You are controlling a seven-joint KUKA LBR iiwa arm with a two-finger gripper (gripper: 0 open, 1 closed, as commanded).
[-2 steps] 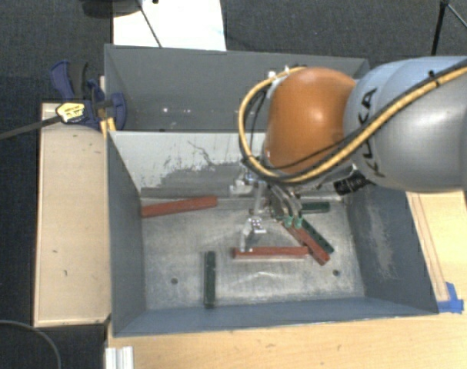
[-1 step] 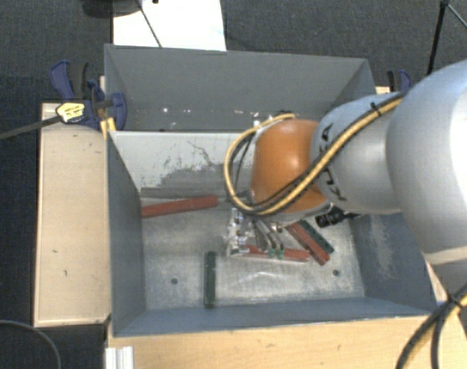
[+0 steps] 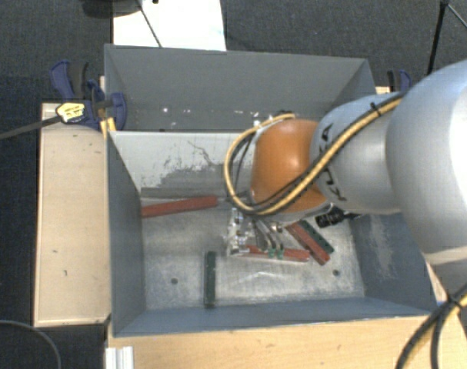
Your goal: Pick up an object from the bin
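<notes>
Grey metal bin (image 3: 125,229) floor lies beneath the gripper (image 3: 243,243); whether the gripper is open or closed cannot be told. Red and green sticks (image 3: 306,244) are heaped just right of the gripper. A dark green bar (image 3: 209,279) lies near its lower left, and a red-brown bar (image 3: 179,206) to its upper left.

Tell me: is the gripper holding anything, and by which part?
Cannot be told: the gripper sits low by a red stick on the bin floor.
</notes>
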